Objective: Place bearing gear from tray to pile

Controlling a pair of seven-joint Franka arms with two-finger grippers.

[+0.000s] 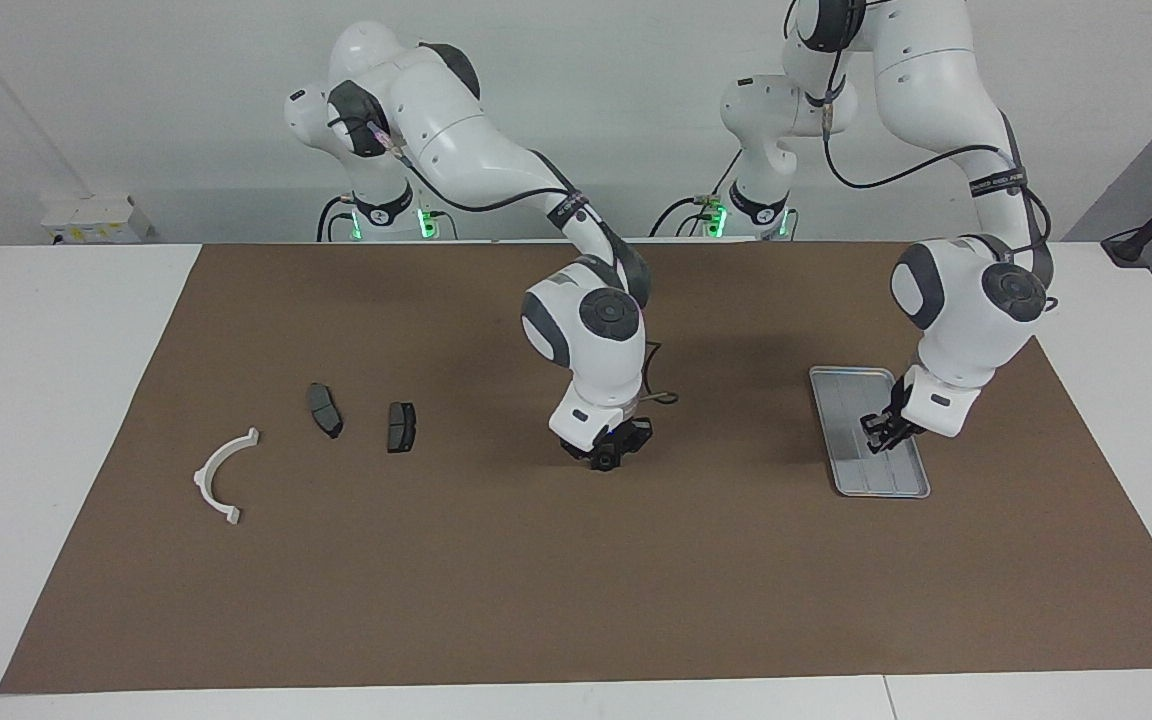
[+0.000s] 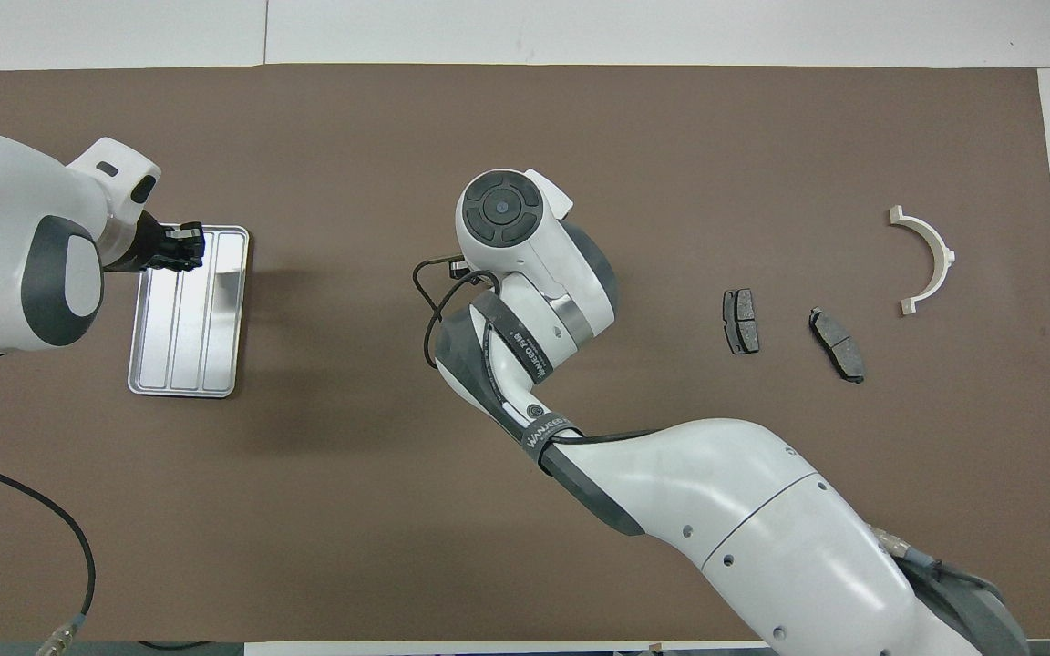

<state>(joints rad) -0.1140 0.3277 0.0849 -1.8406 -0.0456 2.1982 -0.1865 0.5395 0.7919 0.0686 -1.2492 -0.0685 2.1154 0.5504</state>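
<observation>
The silver-grey ridged tray lies toward the left arm's end of the mat, and nothing shows in it. My left gripper hangs low over the tray's part farther from the robots, fingers shut on a small part. My right gripper is low over the middle of the mat, shut on a small dark round part, the bearing gear. In the overhead view its own wrist hides both. The pile lies toward the right arm's end: two dark brake pads and a white half-ring bracket.
The brown mat covers most of the white table. The pile also shows in the overhead view: pads and bracket. A loose cable lies by the left arm's base.
</observation>
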